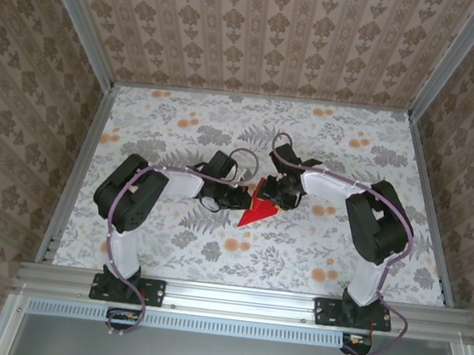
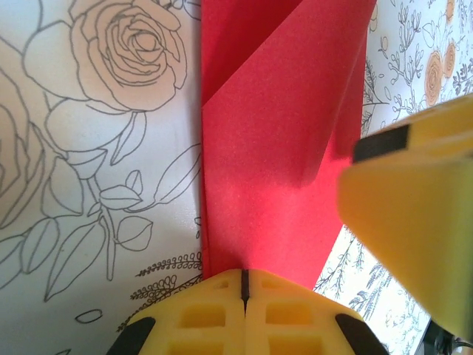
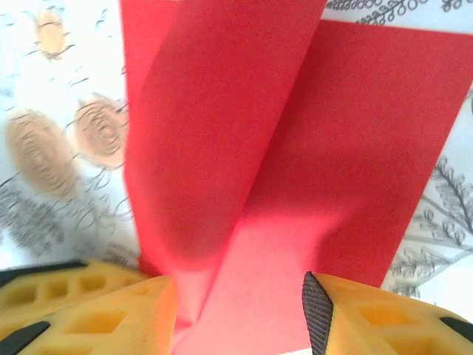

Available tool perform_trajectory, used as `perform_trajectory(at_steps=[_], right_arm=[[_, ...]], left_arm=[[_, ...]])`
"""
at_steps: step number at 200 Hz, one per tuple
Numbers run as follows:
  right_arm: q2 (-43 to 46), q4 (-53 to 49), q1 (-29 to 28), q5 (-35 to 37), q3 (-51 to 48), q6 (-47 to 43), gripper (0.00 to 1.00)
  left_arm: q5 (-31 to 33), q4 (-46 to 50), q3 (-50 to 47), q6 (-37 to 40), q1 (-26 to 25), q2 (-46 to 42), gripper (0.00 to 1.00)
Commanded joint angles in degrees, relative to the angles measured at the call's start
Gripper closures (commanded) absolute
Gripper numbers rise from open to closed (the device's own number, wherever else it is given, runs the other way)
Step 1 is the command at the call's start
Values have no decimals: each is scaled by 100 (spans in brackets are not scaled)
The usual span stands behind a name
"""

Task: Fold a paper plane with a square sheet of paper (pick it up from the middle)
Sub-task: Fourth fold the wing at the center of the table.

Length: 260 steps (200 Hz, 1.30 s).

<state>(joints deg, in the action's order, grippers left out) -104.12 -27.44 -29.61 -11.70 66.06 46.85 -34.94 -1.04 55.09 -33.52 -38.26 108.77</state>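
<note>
One red paper (image 1: 259, 207), two grippers, all at mid-table (image 1: 169, 247). The paper's point aims toward the table's near edge, and its far end lies between the two grippers. Left gripper (image 2: 244, 279), at the paper's left edge, is clamped tight on it. Right gripper (image 3: 240, 296), on the paper's right, has jaws half apart, straddling a raised fold, not squeezing.

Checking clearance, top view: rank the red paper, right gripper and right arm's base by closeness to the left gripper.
From the left gripper:
1. red paper, at its fingertips, table centre.
2. right gripper, just across the paper, to its right.
3. right arm's base, at the table's near edge, far right.
</note>
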Motion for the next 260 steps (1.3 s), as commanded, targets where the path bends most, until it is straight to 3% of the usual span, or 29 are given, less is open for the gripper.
perform_trajectory(at_steps=[1, 20, 53, 82, 166, 260], right_arm=[[587, 453, 34, -370, -253, -36, 50], [700, 808, 29, -626, -453, -156, 56], [435, 1217, 25, -1036, -580, -157, 79], [140, 1530, 25, -1273, -608, -136, 88], [-219, 1480, 102, -747, -875, -194, 93], [-232, 2358, 403, -998, -1480, -58, 92]], left_arm=[[233, 645, 7, 256, -58, 324, 100], [234, 701, 52, 317, -76, 346, 100], [240, 732, 82, 333, -85, 359, 100], [263, 754, 97, 337, -92, 347, 100], [314, 829, 90, 311, -93, 315, 100], [279, 836, 80, 344, -97, 256, 100]])
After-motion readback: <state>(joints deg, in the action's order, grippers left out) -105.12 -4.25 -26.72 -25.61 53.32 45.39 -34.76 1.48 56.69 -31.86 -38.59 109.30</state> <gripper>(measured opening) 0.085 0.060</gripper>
